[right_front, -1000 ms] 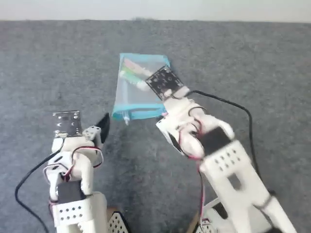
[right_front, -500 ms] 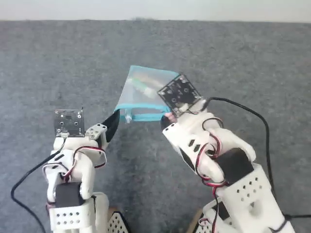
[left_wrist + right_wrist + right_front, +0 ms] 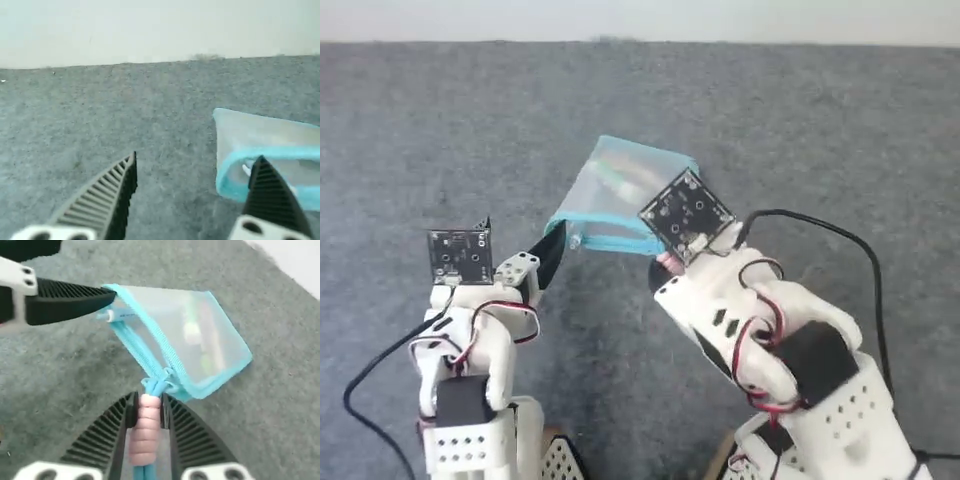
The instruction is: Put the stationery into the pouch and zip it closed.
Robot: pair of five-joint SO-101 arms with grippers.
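The clear pouch point(image 3: 620, 190) with teal edging is tilted up off the grey mat, and green and pink stationery point(image 3: 195, 335) shows through its side. My right gripper point(image 3: 148, 400) is shut on the pink beaded zipper pull point(image 3: 144, 432) at one end of the zip, seen in the high view at the right gripper point(image 3: 665, 262). My left gripper point(image 3: 196, 159) is open at the pouch's other end. One of its black fingers point(image 3: 550, 255) touches that corner, also seen as the finger point(image 3: 65, 300). The pouch point(image 3: 265, 145) sits beside the far finger.
A grey mat point(image 3: 440, 130) covers the table, bare to the left, right and behind the pouch. A black cable point(image 3: 840, 240) arcs off the right arm. A pale wall point(image 3: 150, 25) runs along the mat's far edge.
The right gripper drew back toward the near edge with the pull, lifting and tilting the pouch off the mat. The left gripper moved up to the pouch's left corner.
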